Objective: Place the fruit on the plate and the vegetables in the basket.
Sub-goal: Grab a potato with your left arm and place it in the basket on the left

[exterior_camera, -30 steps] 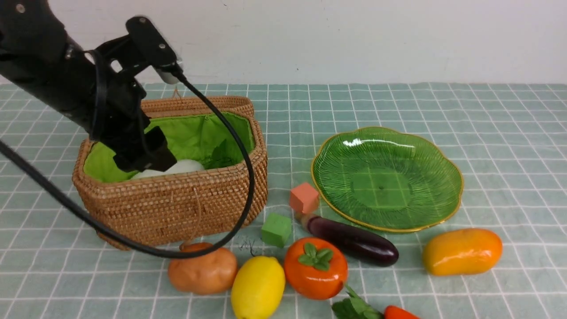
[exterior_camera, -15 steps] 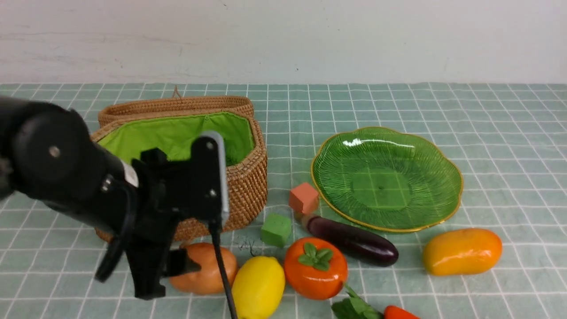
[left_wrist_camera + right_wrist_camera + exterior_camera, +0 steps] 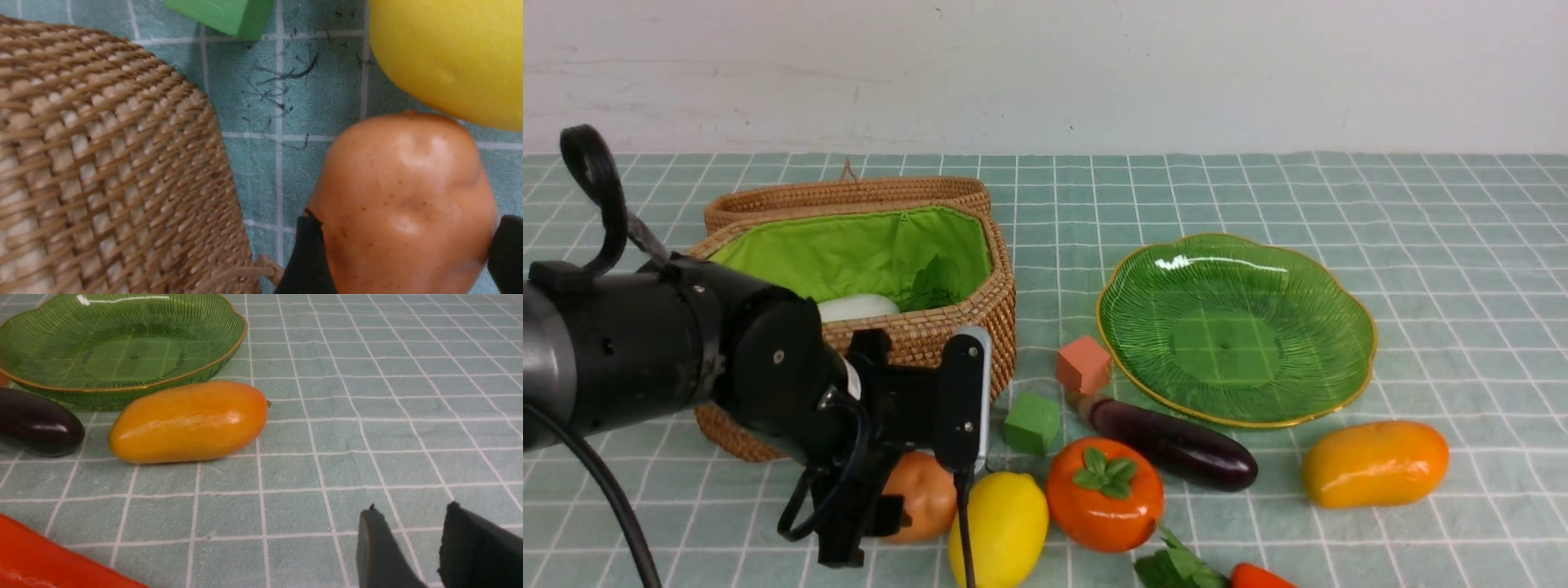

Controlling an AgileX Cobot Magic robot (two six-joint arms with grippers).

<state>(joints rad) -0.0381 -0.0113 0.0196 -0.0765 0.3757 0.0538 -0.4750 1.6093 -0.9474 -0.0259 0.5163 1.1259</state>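
Two claws: left gripper (image 3: 402, 261) spread wide, both fingers pressed on the potato (image 3: 404, 196); right gripper (image 3: 425, 531) slightly parted, holding nothing.
Surface: pale green checked cloth (image 3: 1421, 204), white wall (image 3: 1094, 65) behind.
Potato: on the cloth, 6 o'clock of the basket (image 3: 931, 343), lemon (image 3: 1001, 527) just beside.
Plate (image 3: 1258, 286): 3 o'clock of the basket.
Hidden: front view shows the potato half behind the left arm; radish (image 3: 858, 308) only peeks over the basket rim; red-orange piece (image 3: 1258, 576) cut off.

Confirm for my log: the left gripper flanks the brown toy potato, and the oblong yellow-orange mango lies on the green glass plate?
No: the oblong yellow-orange mango lies on the cloth beside the green glass plate, not on it; the right wrist view shows this. The left gripper does flank the brown toy potato.
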